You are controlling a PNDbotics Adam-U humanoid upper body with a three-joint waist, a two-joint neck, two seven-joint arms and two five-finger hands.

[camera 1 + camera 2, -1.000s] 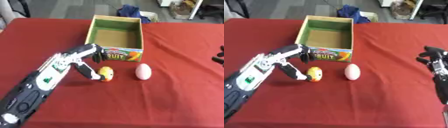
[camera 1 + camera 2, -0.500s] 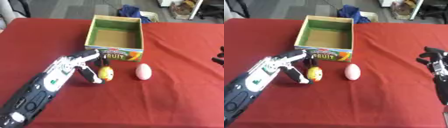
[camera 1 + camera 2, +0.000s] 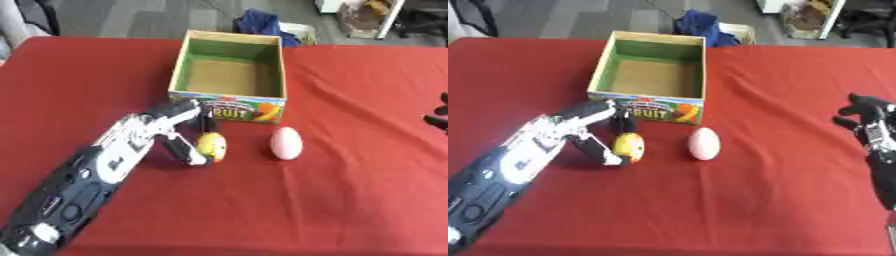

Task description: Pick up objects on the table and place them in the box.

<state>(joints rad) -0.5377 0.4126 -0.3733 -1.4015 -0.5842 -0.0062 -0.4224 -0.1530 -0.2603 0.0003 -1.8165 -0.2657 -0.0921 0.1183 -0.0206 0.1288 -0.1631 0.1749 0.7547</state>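
The left robot hand (image 3: pixel 179 131) closes its fingers round the yellow fruit (image 3: pixel 212 146) near the box (image 3: pixel 229 75); next comes lifting it over the near wall, judging by the task

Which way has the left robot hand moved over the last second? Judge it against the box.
Yes. The left robot hand has closed in rightward on the yellow object in front of the box, its fingers now curled around it beside the pink egg.
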